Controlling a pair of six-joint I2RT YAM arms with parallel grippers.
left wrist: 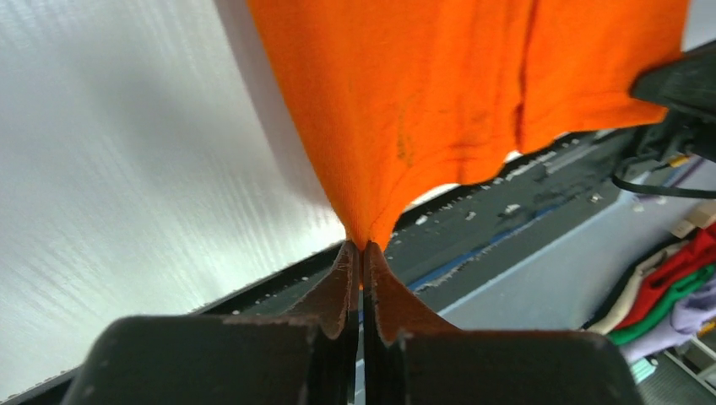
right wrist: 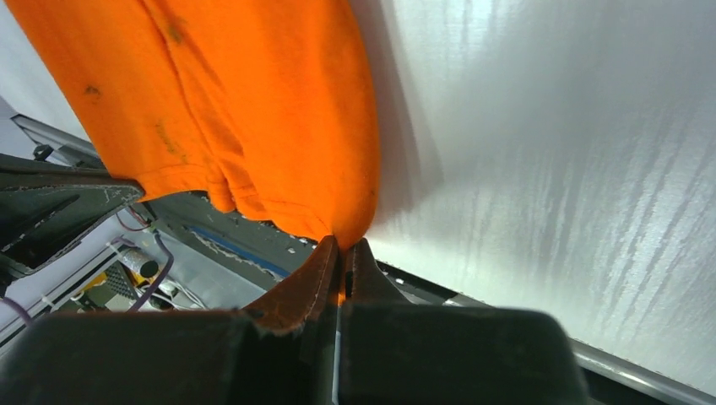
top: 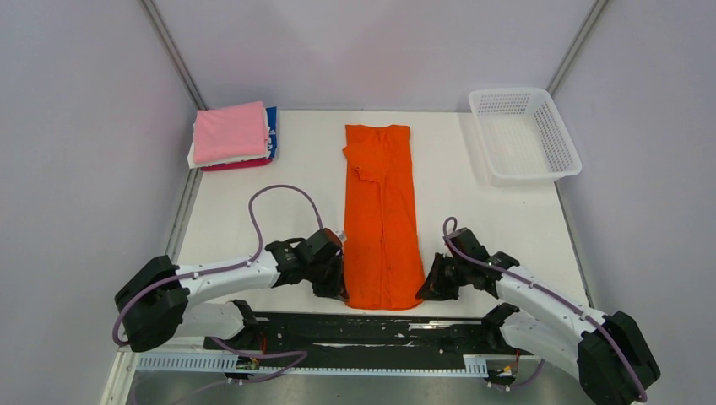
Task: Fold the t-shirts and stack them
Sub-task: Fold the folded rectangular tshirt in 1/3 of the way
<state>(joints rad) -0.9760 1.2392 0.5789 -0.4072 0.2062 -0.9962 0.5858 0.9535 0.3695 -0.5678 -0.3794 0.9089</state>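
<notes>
The orange t-shirt (top: 382, 211) lies as a long narrow strip down the middle of the table, its sides folded in. My left gripper (top: 338, 291) is shut on its near left hem corner, and the pinched cloth shows in the left wrist view (left wrist: 397, 110). My right gripper (top: 425, 291) is shut on the near right hem corner, with the cloth seen in the right wrist view (right wrist: 253, 110). Both corners are lifted slightly off the table. A stack of folded shirts (top: 232, 135), pink on top with blue, white and red below, sits at the back left.
A white mesh basket (top: 523, 135) stands at the back right. The black mounting rail (top: 371, 325) runs along the table's near edge, just below the shirt's hem. Grey walls close in the left and right sides.
</notes>
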